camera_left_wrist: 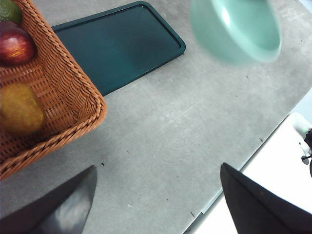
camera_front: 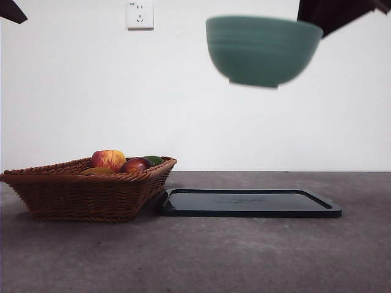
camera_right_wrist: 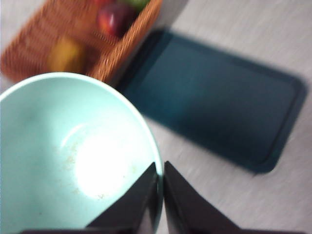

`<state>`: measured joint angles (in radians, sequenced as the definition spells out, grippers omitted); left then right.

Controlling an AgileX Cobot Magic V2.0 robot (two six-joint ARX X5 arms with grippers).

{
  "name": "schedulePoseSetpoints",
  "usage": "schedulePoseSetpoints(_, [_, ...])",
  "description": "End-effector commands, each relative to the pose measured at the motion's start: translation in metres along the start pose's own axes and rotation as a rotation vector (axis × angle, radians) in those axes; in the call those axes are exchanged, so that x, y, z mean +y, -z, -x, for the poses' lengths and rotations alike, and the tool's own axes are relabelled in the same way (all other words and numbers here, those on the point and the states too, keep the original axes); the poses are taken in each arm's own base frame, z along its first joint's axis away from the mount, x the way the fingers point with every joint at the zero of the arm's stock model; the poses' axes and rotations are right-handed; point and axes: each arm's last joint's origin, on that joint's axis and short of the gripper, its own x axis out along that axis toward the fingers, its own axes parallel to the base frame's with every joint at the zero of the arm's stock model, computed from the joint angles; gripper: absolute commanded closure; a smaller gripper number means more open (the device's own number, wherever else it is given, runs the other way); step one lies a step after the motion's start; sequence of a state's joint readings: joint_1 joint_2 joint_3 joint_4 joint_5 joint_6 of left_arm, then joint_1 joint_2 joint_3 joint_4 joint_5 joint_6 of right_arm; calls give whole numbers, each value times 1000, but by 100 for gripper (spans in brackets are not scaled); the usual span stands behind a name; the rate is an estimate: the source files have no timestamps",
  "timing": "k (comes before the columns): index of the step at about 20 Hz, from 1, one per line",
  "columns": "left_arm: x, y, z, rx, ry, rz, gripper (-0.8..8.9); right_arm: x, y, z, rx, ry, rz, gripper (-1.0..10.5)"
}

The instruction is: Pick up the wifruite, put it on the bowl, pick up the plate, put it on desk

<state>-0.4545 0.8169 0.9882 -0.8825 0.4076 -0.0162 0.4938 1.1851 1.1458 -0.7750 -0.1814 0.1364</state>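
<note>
Gripping the bowl (camera_right_wrist: 73, 161) rim between clenched jaws, right gripper (camera_right_wrist: 161, 170) held it airborne; left gripper (camera_left_wrist: 156, 195) gaped empty; wifruite (camera_left_wrist: 19, 109) sat unpicked in basket (camera_left_wrist: 73, 87).

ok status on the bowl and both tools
Right tool shut on the bowl rim, bowl high above the tray. Left tool open, empty. Brown fruit in the basket.

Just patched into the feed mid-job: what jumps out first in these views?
The teal bowl hangs high in the air above the dark tray, its rim pinched by the right gripper. Beside the tray sits a wicker basket of fruit, the golden-brown wifruite still in it. The left gripper hovers open over bare desk.
</note>
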Motion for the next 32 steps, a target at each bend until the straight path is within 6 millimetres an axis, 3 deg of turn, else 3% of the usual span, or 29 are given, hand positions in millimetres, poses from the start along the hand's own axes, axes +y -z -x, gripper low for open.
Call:
schedulePoseSetpoints(1, [-2, -5, 2, -20, 10, -21, 411, 4, 12, -13, 26, -16, 4, 935])
schedulePoseSetpoints(9, [-2, -5, 2, -19, 10, -21, 411, 6, 64, -73, 112, -51, -31, 935])
schedulePoseSetpoints(18, [-2, -5, 2, -17, 10, -20, 411, 9, 81, -119, 200, -4, -16, 935])
schedulePoseSetpoints(24, [-2, -5, 2, -17, 10, -20, 411, 8, 84, -126, 230, 1, -17, 930])
schedulePoseSetpoints(25, [-2, -5, 2, -17, 10, -20, 411, 9, 84, -126, 229, 2, -20, 902])
schedulePoseSetpoints(28, [-2, -5, 2, -17, 10, -20, 411, 10, 84, -124, 220, 10, -21, 674])
schedulePoseSetpoints(32, [-2, -5, 2, -17, 9, -20, 411, 12, 76, -108, 154, -2, -15, 667])
